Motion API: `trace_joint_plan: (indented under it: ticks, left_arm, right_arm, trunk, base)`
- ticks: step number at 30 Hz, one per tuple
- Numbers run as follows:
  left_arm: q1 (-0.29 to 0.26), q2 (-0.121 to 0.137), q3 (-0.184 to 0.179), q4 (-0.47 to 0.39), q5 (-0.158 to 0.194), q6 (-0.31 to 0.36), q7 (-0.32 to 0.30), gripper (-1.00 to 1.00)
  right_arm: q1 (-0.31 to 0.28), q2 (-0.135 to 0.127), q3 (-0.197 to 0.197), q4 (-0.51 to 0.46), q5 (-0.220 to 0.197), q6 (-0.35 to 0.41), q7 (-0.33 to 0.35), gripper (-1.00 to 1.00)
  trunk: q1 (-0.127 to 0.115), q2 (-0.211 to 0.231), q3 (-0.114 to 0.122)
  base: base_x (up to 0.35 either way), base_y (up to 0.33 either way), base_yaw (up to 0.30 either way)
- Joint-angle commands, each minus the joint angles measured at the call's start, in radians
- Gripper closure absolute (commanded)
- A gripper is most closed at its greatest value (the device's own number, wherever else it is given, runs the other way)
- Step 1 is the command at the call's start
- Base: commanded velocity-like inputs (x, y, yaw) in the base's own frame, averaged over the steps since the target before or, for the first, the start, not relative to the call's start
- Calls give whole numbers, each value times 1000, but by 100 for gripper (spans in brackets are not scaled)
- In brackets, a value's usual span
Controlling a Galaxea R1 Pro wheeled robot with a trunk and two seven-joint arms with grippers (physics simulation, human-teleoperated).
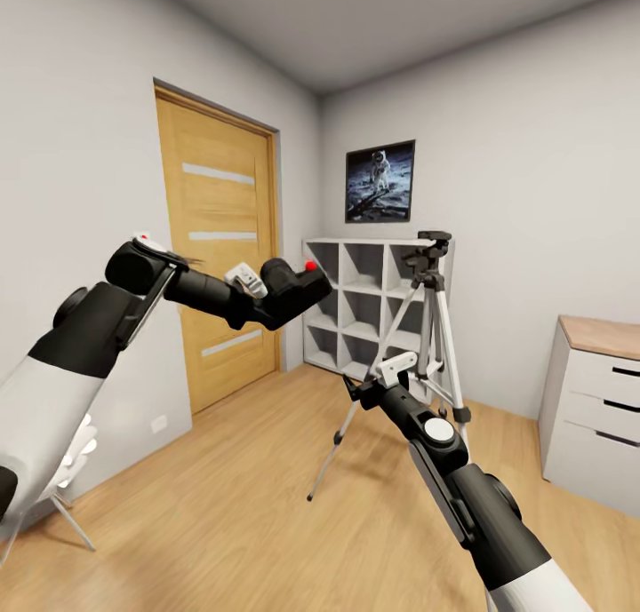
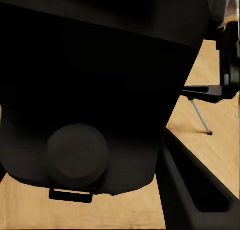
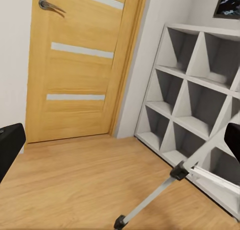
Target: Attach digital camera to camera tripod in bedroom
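The black digital camera [image 1: 298,290], with its red dot on top, hangs at chest height in front of the door, and my left gripper [image 1: 271,303] is shut on it. In the left wrist view its dark body and round lens barrel [image 2: 77,155] sit right against the fingers [image 2: 195,190]. To the right, the camera tripod [image 1: 433,323] stands on the wood floor before the shelving, black pan head up and bare. My right gripper [image 1: 355,388] is open just left of the tripod's legs, at about waist height. One silver leg [image 3: 150,200] runs between its spread fingers [image 3: 9,147], farther off.
An oak door [image 1: 222,239] is shut on the left wall. White cube shelving [image 1: 360,306] fills the corner behind the tripod, with a moon picture [image 1: 380,181] above. A white dresser [image 1: 596,408] stands at the right. A white chair [image 1: 71,470] is at my lower left.
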Motion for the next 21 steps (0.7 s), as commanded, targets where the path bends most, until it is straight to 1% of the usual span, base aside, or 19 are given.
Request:
trace_joint_plan:
  ticks: [1,2,4,5,10,13,14,15,16,18,19,20,21]
  left_arm:
    - [-1,4,-15,-9,-18,7,-15,100]
    - [-1,13,-39,-21,-18,7,-20,100]
    - [-1,20,-60,-29,-18,7,-23,100]
    - [-1,25,-80,-34,-17,7,-25,100]
    - [0,33,-120,-41,-17,7,-30,100]
    - [0,37,-132,-37,-17,7,-32,100]
    - [0,56,-133,-36,-16,7,-33,100]
    - [0,62,-133,-36,-16,7,-34,100]
    - [0,75,-133,-37,-16,7,-37,100]
    - [0,86,-133,-40,-15,7,-46,100]
    - [0,96,-132,-42,-15,7,-63,100]
    - [0,101,-132,-43,-15,7,-73,100]
    - [0,111,-132,-44,-15,7,-97,100]
  right_arm:
    - [-1,-1,1,-1,0,6,2,-100]
    - [-1,-1,1,0,0,6,2,-100]
    - [-1,-1,1,0,0,7,2,-100]
    - [-1,-1,1,1,0,8,2,-100]
    - [0,-1,2,18,0,17,-1,-100]
    - [1,-1,2,37,0,32,-1,-100]
    - [2,-1,1,65,0,48,-1,-100]
    - [3,-1,1,73,0,53,-1,-100]
    - [4,-1,1,92,0,60,-1,-100]
    - [4,-1,0,115,0,65,-1,-100]
    - [5,-1,0,146,0,69,-1,-100]
    - [5,-1,0,162,0,70,-1,-100]
    - [6,-1,1,198,0,72,0,-100]
  trunk:
    - [-4,7,2]
    - [-8,14,5]
    - [-16,28,11]
    - [-19,35,14]
    - [-39,70,30]
    - [-50,91,40]
    - [-54,98,43]
    - [-58,105,46]
    - [-62,112,49]
    - [-69,126,55]
    - [-73,133,58]
    - [-77,140,61]
    - [-81,147,65]
  base:
    - [0,0,0]
    - [0,0,0]
    - [0,0,0]
    - [0,0,0]
    - [0,0,0]
    - [0,0,0]
    - [0,0,0]
    - [0,0,0]
    - [0,0,0]
    - [0,0,0]
    - [0,0,0]
    - [0,0,0]
    - [0,0,0]
